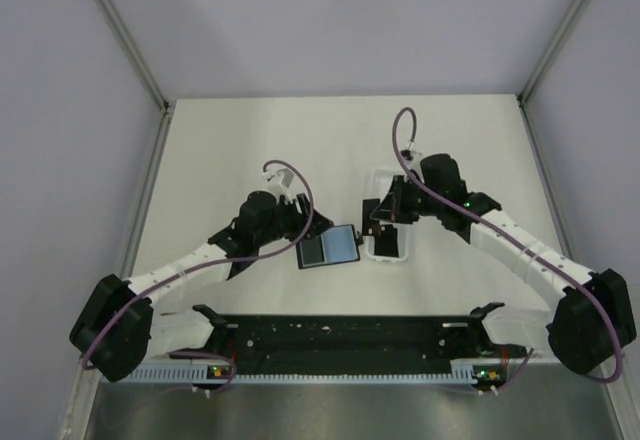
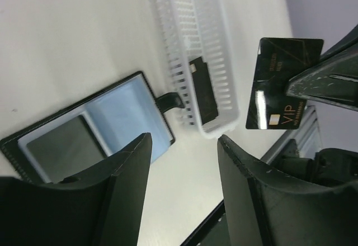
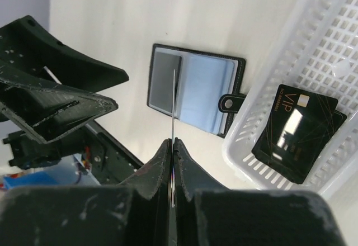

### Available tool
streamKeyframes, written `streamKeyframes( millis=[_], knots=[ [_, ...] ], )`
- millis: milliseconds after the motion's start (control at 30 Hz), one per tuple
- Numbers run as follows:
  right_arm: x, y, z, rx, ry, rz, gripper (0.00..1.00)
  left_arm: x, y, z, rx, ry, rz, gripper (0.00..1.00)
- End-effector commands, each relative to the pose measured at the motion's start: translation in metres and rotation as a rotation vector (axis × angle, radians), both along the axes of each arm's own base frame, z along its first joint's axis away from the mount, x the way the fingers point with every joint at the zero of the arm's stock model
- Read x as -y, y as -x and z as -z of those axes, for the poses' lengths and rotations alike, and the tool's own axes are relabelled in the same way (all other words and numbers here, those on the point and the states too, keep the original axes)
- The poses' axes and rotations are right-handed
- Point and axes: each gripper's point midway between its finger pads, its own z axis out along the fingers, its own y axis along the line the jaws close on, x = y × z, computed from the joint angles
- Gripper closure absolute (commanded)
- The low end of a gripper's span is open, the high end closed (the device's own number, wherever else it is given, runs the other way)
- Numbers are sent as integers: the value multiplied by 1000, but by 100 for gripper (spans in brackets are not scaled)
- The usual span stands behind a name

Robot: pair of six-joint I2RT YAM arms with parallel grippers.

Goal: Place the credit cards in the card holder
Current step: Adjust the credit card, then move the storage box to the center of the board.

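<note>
The card holder (image 1: 328, 247) lies open on the table, blue-grey lining up, also visible in the left wrist view (image 2: 89, 128) and the right wrist view (image 3: 193, 92). My right gripper (image 3: 173, 141) is shut on a dark credit card (image 2: 282, 84), held on edge above the table between the holder and the tray; its thin edge (image 3: 174, 103) points toward the holder. Two more credit cards (image 3: 296, 131) lie stacked in the white tray (image 3: 263, 72). My left gripper (image 2: 184, 137) hangs open above the holder with nothing between its fingers.
The long white ribbed tray (image 1: 380, 175) stands right of the holder, its near end close to the holder's tab (image 3: 229, 103). The black base rail (image 1: 340, 335) runs along the near edge. Grey walls enclose the table on three sides.
</note>
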Motion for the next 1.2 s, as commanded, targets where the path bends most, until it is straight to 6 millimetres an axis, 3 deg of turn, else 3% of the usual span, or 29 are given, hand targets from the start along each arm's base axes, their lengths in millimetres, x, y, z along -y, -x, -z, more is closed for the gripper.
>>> streamKeyframes(
  millis=[0, 267, 467, 600, 900, 1000, 1167],
  knots=[
    [-5, -4, 20, -45, 176, 1, 100, -21, 5, 29, -15, -120, -42, 45],
    [2, -3, 68, -145, 341, 32, 100, -21, 8, 38, -41, -122, -39, 49],
    [0, -1, 88, -188, 345, 41, 100, -21, 10, 44, -52, -126, -32, 50],
    [1, -1, 86, -185, 340, 61, 100, -21, 10, 44, -53, -119, -33, 51],
    [-17, -9, 45, -82, 245, 64, 100, -21, 10, 43, -48, -121, -31, 51],
    [-25, -9, 48, -100, 222, 49, 100, -20, 10, 45, -51, -122, -28, 52],
    [-24, -8, 74, -157, 285, 61, 100, -22, 11, 47, -53, -127, -31, 52]
  ],
)
